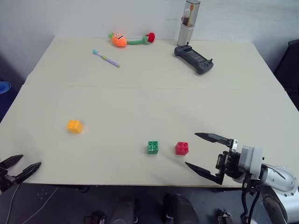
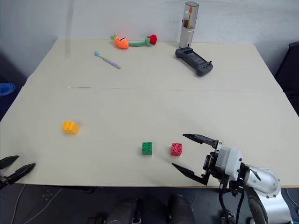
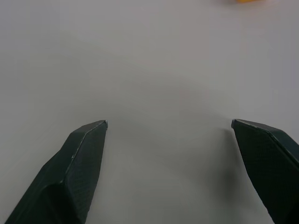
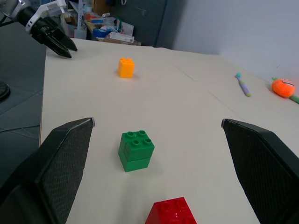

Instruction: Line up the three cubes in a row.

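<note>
From the left eye view we see a pale desk (image 1: 140, 102). The green cube (image 1: 153, 147) and the red cube (image 1: 182, 148) sit side by side near the desk's front edge, just apart, studs up. The yellow-orange cube (image 1: 74, 126) lies well apart from them, toward the desk's left edge. The right gripper (image 1: 201, 151) hovers just beside the red cube at the front edge, its two black fingers spread wide and grasping nothing. The left gripper (image 1: 21, 164) sits at the front left corner, over the desk's surface, fingers parted and empty. Along the far edge we find a plush carrot toy (image 1: 119, 39), a toothbrush (image 1: 106, 58), a dark controller (image 1: 194, 58) and a tall clear container (image 1: 188, 21).

The right eye view shows the same layout.

In the left wrist view we see the left gripper's own fingers (image 3: 79, 163) standing far apart over bare desk surface, with a sliver of the yellow-orange cube at the frame's border.

In the right wrist view the right gripper's fingers (image 4: 60, 163) are released wide. Between them stand the green cube and, nearer, the red cube; the yellow-orange cube lies farther off, and the left gripper shows beyond it by the desk's corner.
</note>
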Robot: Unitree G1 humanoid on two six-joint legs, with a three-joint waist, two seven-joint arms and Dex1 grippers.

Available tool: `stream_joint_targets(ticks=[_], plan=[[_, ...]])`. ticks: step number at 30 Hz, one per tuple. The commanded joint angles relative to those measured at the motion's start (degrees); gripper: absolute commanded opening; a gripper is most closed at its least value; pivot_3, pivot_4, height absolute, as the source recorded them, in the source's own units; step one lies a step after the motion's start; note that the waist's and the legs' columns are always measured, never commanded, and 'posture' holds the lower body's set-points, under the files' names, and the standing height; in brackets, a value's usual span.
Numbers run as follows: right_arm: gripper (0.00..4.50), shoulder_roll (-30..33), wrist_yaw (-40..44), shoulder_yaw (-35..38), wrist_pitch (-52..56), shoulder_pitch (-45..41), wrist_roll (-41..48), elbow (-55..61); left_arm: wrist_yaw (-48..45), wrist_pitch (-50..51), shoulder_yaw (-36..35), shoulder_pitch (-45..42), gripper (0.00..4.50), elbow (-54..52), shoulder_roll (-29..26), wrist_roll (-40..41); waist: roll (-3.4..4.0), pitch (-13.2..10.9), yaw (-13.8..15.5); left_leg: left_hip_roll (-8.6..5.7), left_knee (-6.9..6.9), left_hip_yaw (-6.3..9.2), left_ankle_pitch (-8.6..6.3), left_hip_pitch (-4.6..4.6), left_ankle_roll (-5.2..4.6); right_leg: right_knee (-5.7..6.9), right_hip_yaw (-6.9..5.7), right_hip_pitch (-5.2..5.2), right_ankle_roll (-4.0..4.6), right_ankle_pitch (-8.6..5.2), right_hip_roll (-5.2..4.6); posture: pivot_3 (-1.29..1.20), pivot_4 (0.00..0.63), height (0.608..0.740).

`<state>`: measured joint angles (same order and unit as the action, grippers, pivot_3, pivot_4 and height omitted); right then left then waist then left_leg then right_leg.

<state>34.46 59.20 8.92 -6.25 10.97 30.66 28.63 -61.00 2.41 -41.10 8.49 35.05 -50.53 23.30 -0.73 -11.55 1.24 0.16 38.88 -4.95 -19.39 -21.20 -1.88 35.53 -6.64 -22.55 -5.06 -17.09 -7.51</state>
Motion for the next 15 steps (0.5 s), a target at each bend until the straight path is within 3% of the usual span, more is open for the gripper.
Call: stream_joint_targets(ticks=[1,6,10,15], plan=[[4.5,-0.12,-0.09,0.52,-1.33,0.23,0.02,0.16,-1.5,-0.2,2.03,-3.56,4.48,-2.52,-0.06,1.69,-0.03,0.02,0.27,-0.01,0.0,0.0,0.0,0.0,0.0,0.0,0.0,0.01,0.0,0.0,-0.02,0.0,0.15,0.74],[4.5,-0.14,-0.18,0.85,-1.97,0.8,-0.25,-0.17,0.16,3.9,6.76,-5.99,4.48,-17.36,5.06,4.91,-0.1,0.06,0.03,-0.02,0.01,0.01,-0.02,-0.01,0.02,0.0,0.0,0.04,-0.01,0.0,-0.05,0.0,0.15,0.74],[4.5,-0.38,-0.51,0.8,-2.54,1.78,-0.53,-0.23,10.58,6.34,8.7,-6.45,4.48,-29.72,11.76,4.79,-0.09,0.06,-0.83,0.03,-0.06,-0.06,0.09,0.01,-0.17,0.04,0.03,0.03,-0.01,0.01,0.05,0.0,0.15,0.74],[4.5,-0.9,-0.75,0.13,-3.16,2.74,-1.1,-0.29,21.49,9.66,11.54,-7.74,4.48,-35.02,17.7,2.26,-0.11,0.08,-1.28,0.04,-0.08,-0.12,0.13,0.04,-0.19,0.12,0.03,0.04,-0.02,0.01,0.12,0.0,0.15,0.74]])
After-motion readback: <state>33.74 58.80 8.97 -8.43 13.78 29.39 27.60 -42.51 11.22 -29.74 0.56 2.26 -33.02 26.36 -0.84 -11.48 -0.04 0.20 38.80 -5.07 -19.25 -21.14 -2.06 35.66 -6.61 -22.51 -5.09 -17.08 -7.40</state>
